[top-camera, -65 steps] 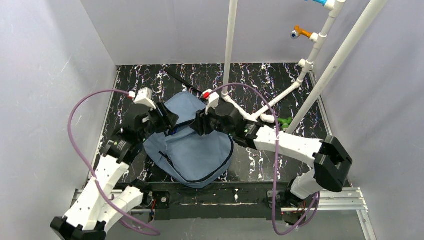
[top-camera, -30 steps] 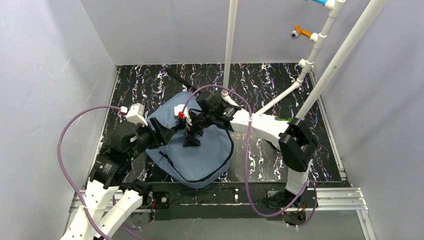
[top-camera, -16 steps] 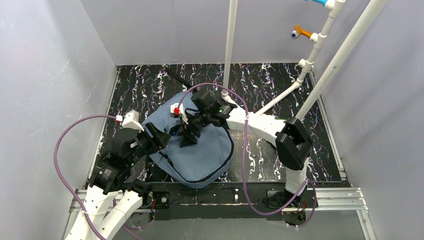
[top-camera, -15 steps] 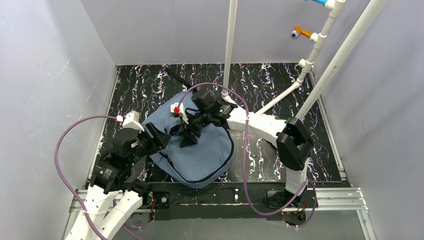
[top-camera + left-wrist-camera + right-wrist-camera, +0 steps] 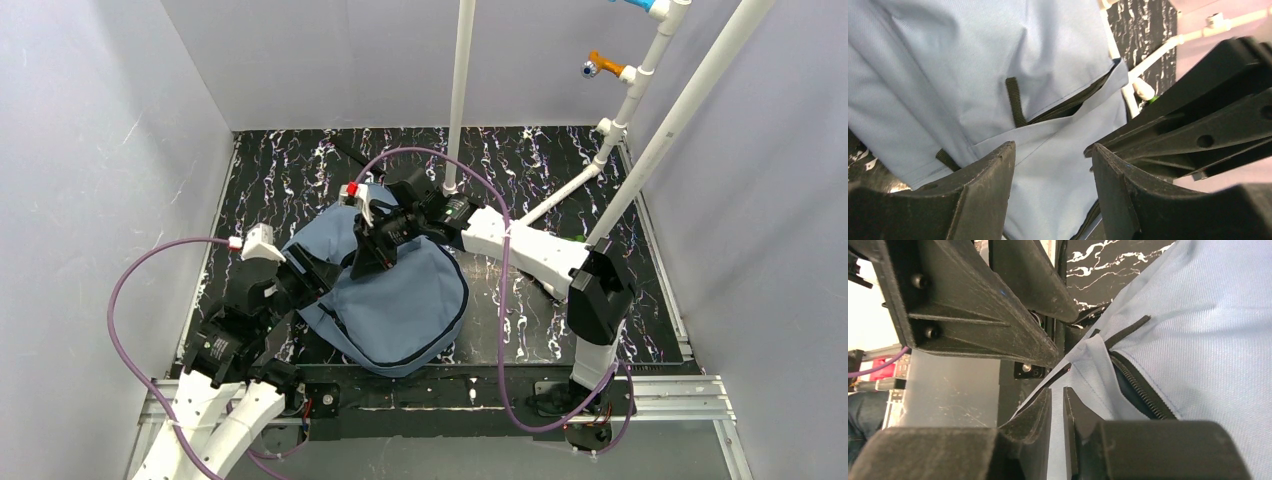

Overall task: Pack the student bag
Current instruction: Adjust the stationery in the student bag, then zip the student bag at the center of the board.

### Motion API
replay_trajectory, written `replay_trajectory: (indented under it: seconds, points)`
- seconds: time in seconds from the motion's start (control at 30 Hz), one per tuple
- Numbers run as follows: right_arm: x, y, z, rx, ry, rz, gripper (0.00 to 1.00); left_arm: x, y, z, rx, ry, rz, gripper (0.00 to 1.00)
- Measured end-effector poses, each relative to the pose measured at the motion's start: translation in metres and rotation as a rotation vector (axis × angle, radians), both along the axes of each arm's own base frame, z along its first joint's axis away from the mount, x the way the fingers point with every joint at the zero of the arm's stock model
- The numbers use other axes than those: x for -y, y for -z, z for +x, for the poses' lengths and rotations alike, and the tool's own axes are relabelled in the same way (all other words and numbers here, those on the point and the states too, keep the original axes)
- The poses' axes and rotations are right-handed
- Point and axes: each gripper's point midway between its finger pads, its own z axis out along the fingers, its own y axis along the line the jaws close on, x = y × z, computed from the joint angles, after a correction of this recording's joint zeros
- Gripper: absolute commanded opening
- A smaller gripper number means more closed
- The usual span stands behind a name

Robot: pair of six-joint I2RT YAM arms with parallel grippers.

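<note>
Judging by how things lie, you are early in the packing. The student bag (image 5: pixel 400 300) lies flat on the desk (image 5: pixel 560 170), in its near left part, just ahead of the arm bases, and its zipper (image 5: pixel 1140 390) is parted enough to show dark lining, so the mouth is at least partly undone. Your right gripper (image 5: pixel 1058 390) is over the bag's middle, a little left of centre, jaws closed to a thin slit above the cloth beside the zipper. Your left gripper (image 5: pixel 1050 150) sits at the bag's left side, jaws parted with blue cloth and a black strap loop (image 5: pixel 1015 102) showing beyond the gap; no pinch is visible there. What is left, as I read it, is nearly everything: lifting the lip to widen the mouth, putting the contents in, and zipping up. Whether anything is inside already you cannot tell from these views.
</note>
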Motion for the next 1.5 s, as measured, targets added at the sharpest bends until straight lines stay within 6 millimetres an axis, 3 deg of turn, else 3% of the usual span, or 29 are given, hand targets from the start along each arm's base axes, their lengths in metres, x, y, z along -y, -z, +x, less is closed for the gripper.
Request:
replay_trajectory:
  seconds: [0.13,0.2,0.3,0.37,0.43,0.53,0.7,0.87,0.93,0.97,1.03,1.17,1.33,1.5]
  points:
    - [0.0,-0.004,-0.002,-0.064,0.056,-0.027,0.29,0.005,-0.009,0.007,0.037,0.011,-0.017,0.57]
    - [0.005,-0.004,0.001,-0.068,0.119,-0.044,0.4,0.01,-0.011,0.011,0.025,0.032,-0.008,0.55]
    - [0.019,-0.009,0.008,-0.047,0.233,-0.046,0.52,0.021,-0.022,0.023,-0.01,0.092,0.028,0.41]
    - [0.03,-0.018,0.012,-0.02,0.315,-0.023,0.56,0.029,-0.04,0.039,-0.002,0.139,0.057,0.34]
    - [0.039,-0.029,0.017,0.01,0.383,0.017,0.56,0.033,-0.05,0.056,0.023,0.17,0.083,0.28]
    - [0.048,-0.043,0.024,0.034,0.462,0.07,0.55,0.032,-0.05,0.07,0.041,0.217,0.106,0.24]
    - [0.041,-0.048,0.033,0.035,0.504,0.11,0.52,0.035,-0.046,0.091,0.076,0.318,0.108,0.24]
    - [0.017,-0.026,0.026,0.079,0.488,0.078,0.52,0.03,-0.028,0.106,0.042,0.406,0.084,0.2]
    - [0.003,-0.016,0.019,0.109,0.478,0.056,0.51,0.018,-0.017,0.111,-0.014,0.378,0.073,0.29]
    - [-0.003,-0.011,0.016,0.124,0.477,0.048,0.51,0.01,-0.015,0.112,-0.03,0.349,0.071,0.4]
    - [-0.016,-0.005,0.011,0.158,0.498,0.03,0.51,-0.01,-0.015,0.11,-0.053,0.261,0.069,0.51]
    - [-0.036,-0.006,0.008,0.244,0.604,0.007,0.52,-0.038,-0.048,0.086,0.037,0.079,0.124,0.54]
    - [-0.049,-0.016,0.018,0.339,0.753,-0.048,0.5,-0.066,-0.08,0.049,0.127,-0.109,0.189,0.59]
    - [-0.059,-0.009,0.039,0.417,0.859,-0.135,0.5,-0.092,-0.065,0.035,0.037,-0.278,0.21,0.57]
